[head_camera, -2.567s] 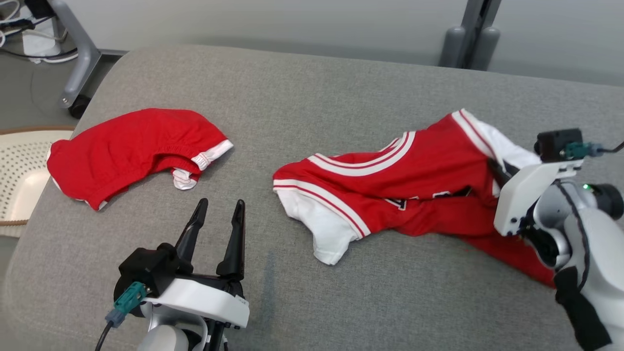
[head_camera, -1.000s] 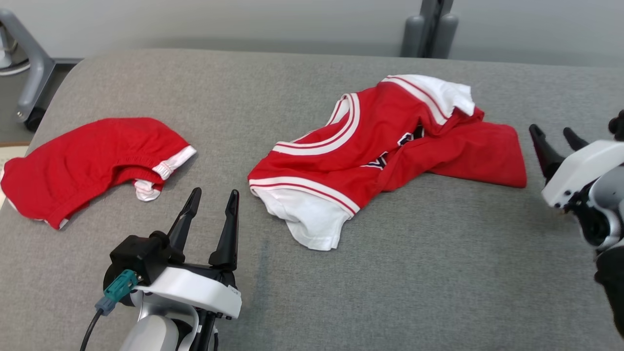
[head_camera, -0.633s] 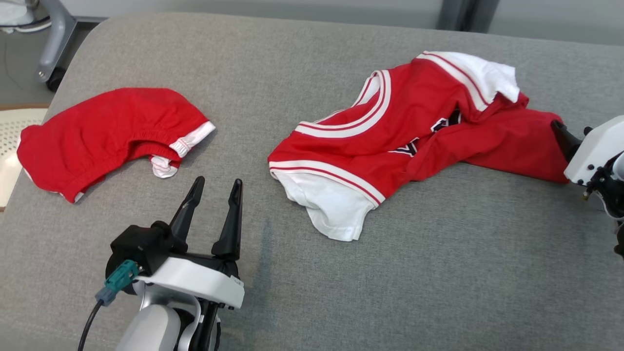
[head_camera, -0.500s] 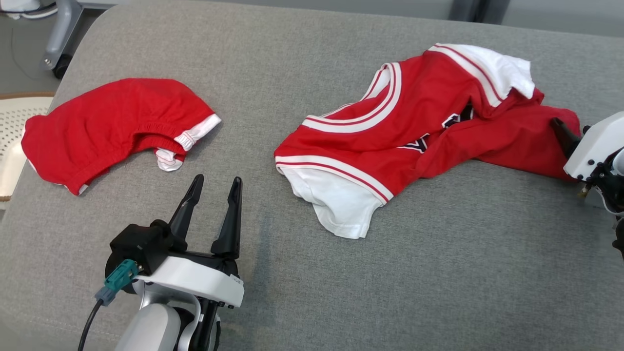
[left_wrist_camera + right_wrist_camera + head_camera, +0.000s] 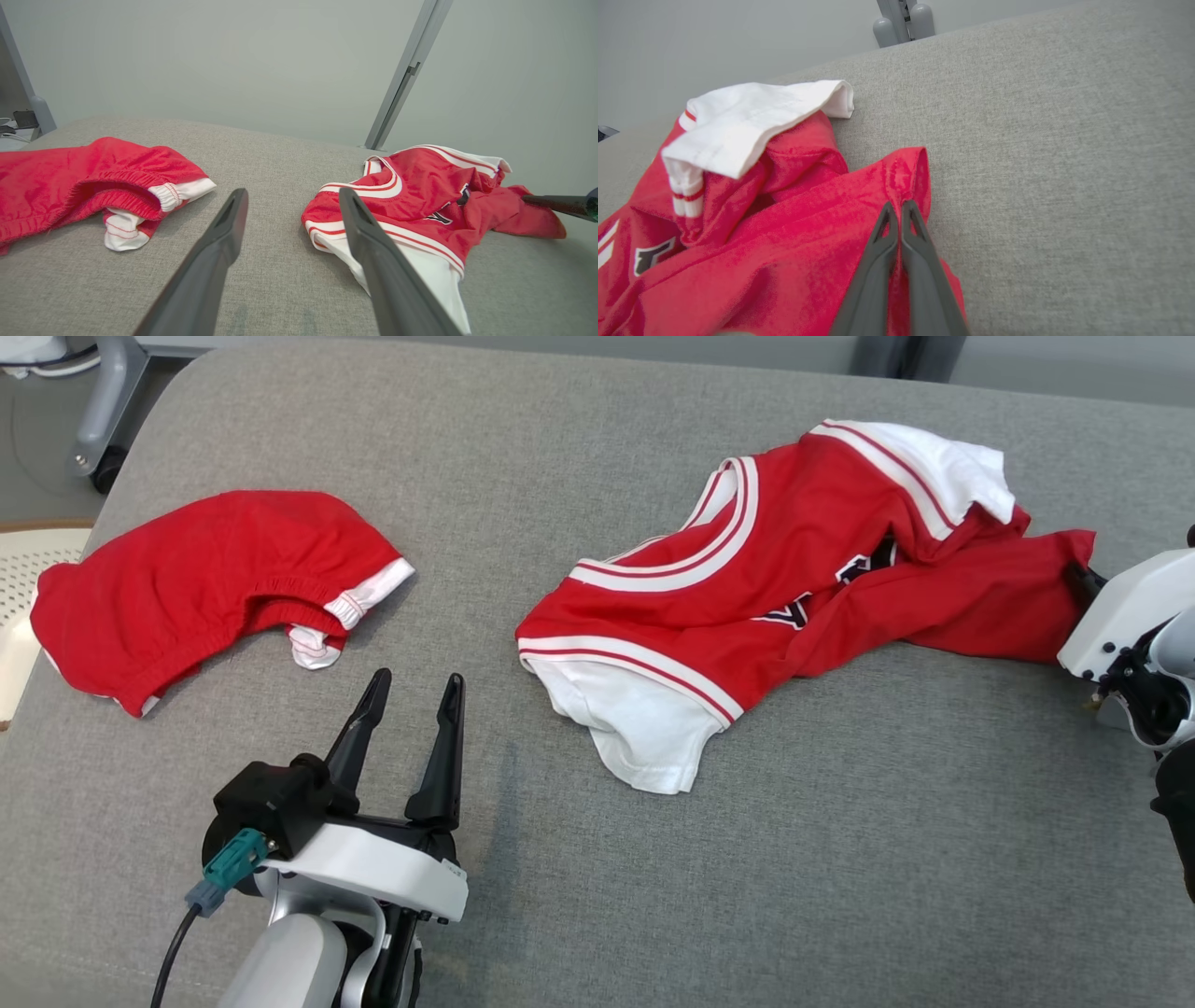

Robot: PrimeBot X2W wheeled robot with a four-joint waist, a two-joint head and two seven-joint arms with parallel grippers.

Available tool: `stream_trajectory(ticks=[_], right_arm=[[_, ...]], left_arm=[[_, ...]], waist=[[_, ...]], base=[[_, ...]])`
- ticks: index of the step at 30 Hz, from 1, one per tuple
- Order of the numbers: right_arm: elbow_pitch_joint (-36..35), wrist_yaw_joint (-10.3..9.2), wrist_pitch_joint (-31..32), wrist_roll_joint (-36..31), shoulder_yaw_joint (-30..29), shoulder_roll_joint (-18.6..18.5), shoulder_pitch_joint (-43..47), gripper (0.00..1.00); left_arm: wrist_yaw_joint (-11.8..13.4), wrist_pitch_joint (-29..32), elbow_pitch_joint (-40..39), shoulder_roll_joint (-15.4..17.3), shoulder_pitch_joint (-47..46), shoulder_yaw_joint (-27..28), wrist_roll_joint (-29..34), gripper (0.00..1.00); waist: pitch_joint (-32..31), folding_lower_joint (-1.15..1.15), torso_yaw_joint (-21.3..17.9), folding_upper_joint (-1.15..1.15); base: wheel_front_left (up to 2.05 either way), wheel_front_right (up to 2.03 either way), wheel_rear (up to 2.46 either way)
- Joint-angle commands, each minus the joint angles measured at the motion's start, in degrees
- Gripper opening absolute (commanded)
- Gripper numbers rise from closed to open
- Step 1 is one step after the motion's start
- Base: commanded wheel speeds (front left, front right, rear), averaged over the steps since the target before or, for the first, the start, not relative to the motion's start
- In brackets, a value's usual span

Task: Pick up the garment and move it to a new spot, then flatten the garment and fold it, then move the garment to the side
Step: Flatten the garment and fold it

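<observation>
Flattening is judged in hand: jersey [image 5: 747, 588] hem is pinched by right gripper [image 5: 896, 206]. Left gripper [image 5: 411, 695] is held splayed, empty. Outward pull req'd next, w/ hem kept taut.

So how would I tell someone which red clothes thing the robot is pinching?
On the big grey padded surface lie two red garments. It's the jersey on the robot's right, its corner pinched by the right gripper. Unlike the red shorts, it has white sleeves, striped trim and dark lettering.
</observation>
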Motion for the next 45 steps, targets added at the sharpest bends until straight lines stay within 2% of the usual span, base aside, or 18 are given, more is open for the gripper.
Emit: stream_trajectory(ticks=[1, 9, 15, 20, 29, 30, 31, 32, 33, 39, 45], right_arm=[[-0.71, 0.01, -0.90, 0.88, 0.62, -0.21, 0.35, 0.00], [-4.90, 0.01, -5.47, 3.10, 4.64, 0.21, 4.65, 0.00], [-12.50, 0.00, -8.04, 6.13, 9.08, -0.47, 12.61, 0.00], [-18.71, 0.01, -7.82, 7.02, 11.61, -1.94, 20.17, 0.00], [-27.33, 0.00, -4.09, 5.69, 13.77, -6.82, 32.15, 0.00], [-27.85, 0.00, -3.58, 5.46, 13.84, -7.22, 33.14, 0.06], [-28.41, 0.00, -3.15, 5.14, 14.02, -7.54, 34.04, 0.19], [-28.78, 0.00, -2.81, 5.17, 14.02, -7.72, 34.82, 0.49], [-28.84, 0.00, -2.49, 5.01, 13.75, -7.94, 35.54, 1.00], [-29.38, 0.01, -3.33, 4.28, 9.55, -7.54, 38.52, 1.00], [-33.08, 0.00, -6.15, 5.18, 1.46, -5.67, 41.98, 1.00]], left_arm=[[0.19, -0.04, 0.09, 0.36, -0.33, 0.01, -0.23, 1.00], [0.73, 0.35, 0.63, 0.81, 1.09, -0.21, -0.41, 1.00], [1.68, 1.18, 0.58, 1.49, 3.37, -0.04, -0.71, 1.00], [2.39, 1.85, -0.24, 2.06, 5.24, 0.14, -1.04, 1.00], [3.08, 2.90, -1.23, 2.78, 7.23, -0.06, -1.68, 1.00], [3.10, 3.00, -1.31, 2.81, 7.45, -0.13, -1.67, 1.00], [3.20, 3.19, -1.38, 2.86, 7.64, -0.19, -1.70, 1.00], [3.20, 3.37, -1.44, 2.95, 7.79, -0.22, -1.78, 1.00], [3.24, 3.38, -1.45, 3.03, 7.86, -0.24, -1.90, 1.00], [3.57, 3.90, -1.60, 3.28, 8.42, -0.39, -2.13, 1.00], [3.85, 4.22, -2.08, 3.54, 9.01, -0.62, -2.28, 1.00]], waist=[[-0.62, 0.00, -0.45, 0.00], [-4.99, 0.00, -2.07, 0.00], [-9.62, 0.00, -3.98, 0.00], [-12.21, 0.00, -5.65, 0.00], [-14.40, 0.00, -7.60, 0.00], [-14.52, 0.00, -7.74, 0.00], [-14.65, 0.00, -7.89, 0.00], [-14.79, 0.00, -8.02, 0.00], [-14.94, 0.00, -8.14, 0.00], [-15.98, 0.00, -8.75, 0.00], [-17.07, 0.00, -9.25, 0.00]], base=[[0.00, 0.00, 0.00], [0.00, 0.00, 0.00], [0.00, 0.00, 0.00], [0.00, 0.00, 0.00], [0.00, 0.00, 0.00], [0.00, 0.00, 0.00], [0.00, 0.00, 0.00], [0.00, 0.00, 0.00], [0.00, 0.00, 0.00], [0.00, 0.00, 0.00], [0.00, 0.00, 0.00]])
